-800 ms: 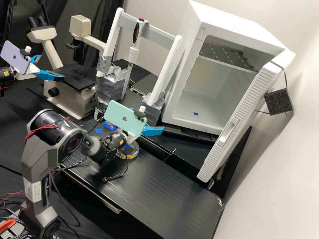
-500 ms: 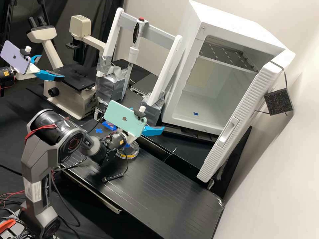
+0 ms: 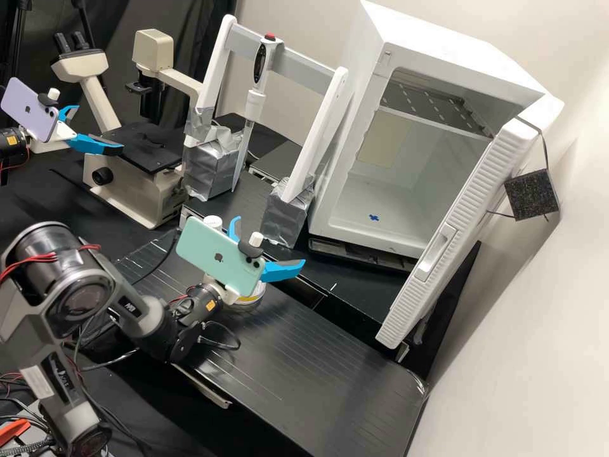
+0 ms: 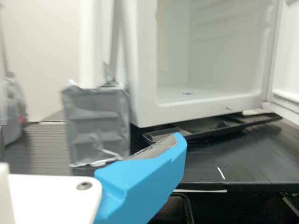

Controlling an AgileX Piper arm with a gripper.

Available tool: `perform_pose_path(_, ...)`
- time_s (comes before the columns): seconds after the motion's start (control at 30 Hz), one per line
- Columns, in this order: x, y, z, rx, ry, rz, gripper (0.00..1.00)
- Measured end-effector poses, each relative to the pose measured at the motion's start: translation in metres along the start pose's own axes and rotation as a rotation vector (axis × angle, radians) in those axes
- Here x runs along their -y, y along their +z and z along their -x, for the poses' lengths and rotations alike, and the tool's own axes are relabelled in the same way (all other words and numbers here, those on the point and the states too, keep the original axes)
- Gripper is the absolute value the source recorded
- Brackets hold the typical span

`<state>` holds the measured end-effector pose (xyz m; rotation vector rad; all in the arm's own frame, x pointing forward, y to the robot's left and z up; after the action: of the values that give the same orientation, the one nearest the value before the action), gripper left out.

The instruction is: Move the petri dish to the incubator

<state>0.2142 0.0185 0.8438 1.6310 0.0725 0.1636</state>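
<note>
Fingers spread, the gripper (image 3: 269, 241) stands open above the bench, beside and above the petri dish. Behind the gripper's mount lies the petri dish (image 3: 252, 296) on the black bench, partly hidden, with a pale, yellow-banded side showing. The white incubator (image 3: 366, 236) stands at the back right with its door wide open and a small blue mark on its floor. In the wrist view, one blue finger of the gripper (image 4: 142, 182) has nothing against it, and the incubator (image 4: 147, 109) stands open beyond.
A white stand (image 3: 316, 136) with taped feet holds a pipette (image 3: 255, 101) left of the incubator. A microscope (image 3: 136, 184) is farther left. A round white object (image 3: 212, 222) shows behind the phone (image 3: 219, 254). The incubator door (image 3: 444, 247) juts towards the bench's right end.
The arm has swung left and towards the near side, and the gripper has shifted slightly left and down in the high view. Its far finger and the round white object have come into sight.
</note>
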Motion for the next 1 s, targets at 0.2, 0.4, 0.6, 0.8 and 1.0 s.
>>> perform_pose_path(0.2, 0.003, 0.000, 0.040, -0.003, -0.034, 0.016, 1.00)
perform_pose_path(0.4, 0.006, 0.007, 0.053, 0.031, -0.064, 0.039, 1.00)
perform_pose_path(0.6, 0.006, 0.013, 0.053, 0.059, -0.076, 0.030, 1.00)
perform_pose_path(0.8, 0.010, 0.018, 0.051, 0.083, -0.101, 0.008, 1.00)
perform_pose_path(1.0, 0.012, 0.023, 0.050, 0.094, -0.115, 0.011, 1.00)
